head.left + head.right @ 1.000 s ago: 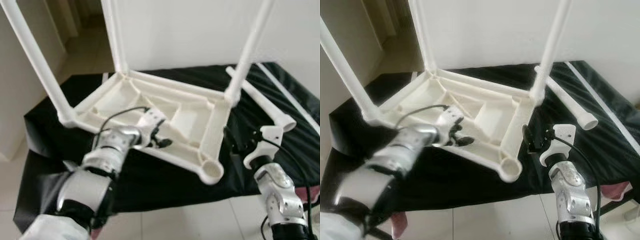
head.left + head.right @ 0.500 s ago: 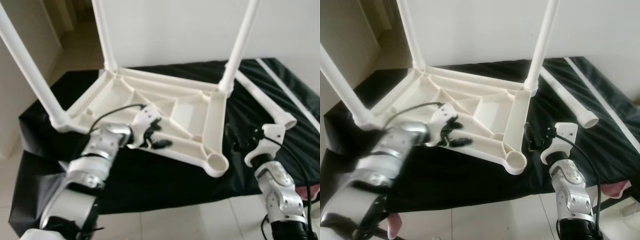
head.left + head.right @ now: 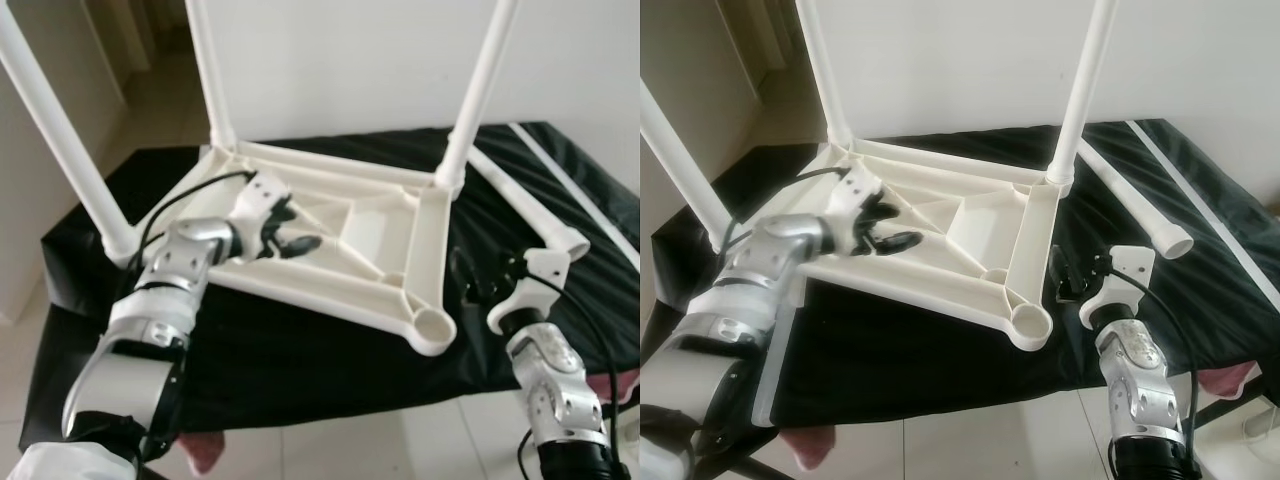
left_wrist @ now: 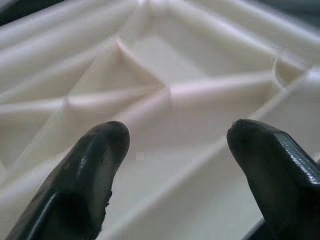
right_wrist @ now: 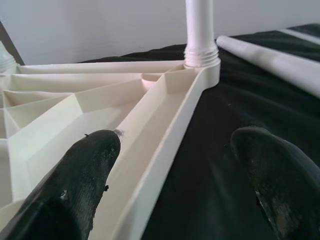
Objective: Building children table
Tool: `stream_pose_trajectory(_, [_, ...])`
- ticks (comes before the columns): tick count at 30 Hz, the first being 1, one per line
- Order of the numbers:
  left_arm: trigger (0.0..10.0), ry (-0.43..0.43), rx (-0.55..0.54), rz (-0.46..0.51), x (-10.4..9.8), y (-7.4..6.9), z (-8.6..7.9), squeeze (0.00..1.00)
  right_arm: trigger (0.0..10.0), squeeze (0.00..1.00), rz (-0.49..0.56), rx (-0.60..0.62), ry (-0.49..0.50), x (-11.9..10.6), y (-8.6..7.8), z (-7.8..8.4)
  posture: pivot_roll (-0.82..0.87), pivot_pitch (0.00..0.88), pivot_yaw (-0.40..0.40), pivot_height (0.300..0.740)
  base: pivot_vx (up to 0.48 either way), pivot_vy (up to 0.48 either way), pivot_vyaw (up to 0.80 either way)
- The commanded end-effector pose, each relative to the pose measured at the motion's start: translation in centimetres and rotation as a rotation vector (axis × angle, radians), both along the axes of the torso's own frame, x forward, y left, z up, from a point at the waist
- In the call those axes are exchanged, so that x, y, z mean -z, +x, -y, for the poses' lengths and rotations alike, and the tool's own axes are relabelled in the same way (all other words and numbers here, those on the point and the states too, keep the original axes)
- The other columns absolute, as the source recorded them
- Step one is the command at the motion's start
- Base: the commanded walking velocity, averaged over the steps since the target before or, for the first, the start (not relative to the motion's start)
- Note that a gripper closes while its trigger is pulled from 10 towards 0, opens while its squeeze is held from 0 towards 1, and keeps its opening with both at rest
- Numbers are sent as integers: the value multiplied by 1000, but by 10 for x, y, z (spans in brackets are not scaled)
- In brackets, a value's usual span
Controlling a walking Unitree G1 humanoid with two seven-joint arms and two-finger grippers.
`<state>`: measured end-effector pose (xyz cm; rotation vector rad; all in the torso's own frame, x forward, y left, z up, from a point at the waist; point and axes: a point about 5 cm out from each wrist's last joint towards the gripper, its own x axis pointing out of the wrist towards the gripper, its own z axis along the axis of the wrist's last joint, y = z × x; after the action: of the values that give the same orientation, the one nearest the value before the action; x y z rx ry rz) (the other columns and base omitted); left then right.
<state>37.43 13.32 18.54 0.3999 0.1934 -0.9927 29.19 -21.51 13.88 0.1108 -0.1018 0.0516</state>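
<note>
Three legs stood in the upturned tabletop [image 3: 350, 250] on the black cloth [image 3: 330, 360] — my left pincer [image 3: 285, 232] gaped over its ribs, my right [image 3: 480, 285] gaped beside the empty 5 o'clock socket [image 3: 432, 328] — fourth leg [image 3: 525, 215] loose at 2 o'clock.

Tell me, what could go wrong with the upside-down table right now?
1. The tabletop has three tall legs in; its near corner socket sits back from the black cloth's front edge, but a shove might slide it closer.
2. The left gripper hangs open over the ribs and may bump them.
3. The loose leg could roll away.
</note>
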Motion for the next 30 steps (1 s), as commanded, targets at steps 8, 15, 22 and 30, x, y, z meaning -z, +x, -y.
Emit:
stream_pose_trajectory(8, [10000,174,201,-73,31,-24,-6,0,10000,0,-9,-6,5,4,1,-6,10,0,6,740,0,0,0])
stream_pose_trajectory(15, [10000,201,229,-105,63,-35,12,0,10000,0,-8,-4,2,3,3,-3,15,0,-7,740,0,0,0])
stream_pose_trajectory(22, [10000,203,90,-61,64,-24,17,0,10000,0,-5,-9,0,2,4,-4,16,0,-10,740,0,0,0])
stream_pose_trajectory(30, [10000,276,12,-94,76,-23,17,0,10000,0,-5,-14,-1,2,4,-7,15,0,-8,740,0,0,0])
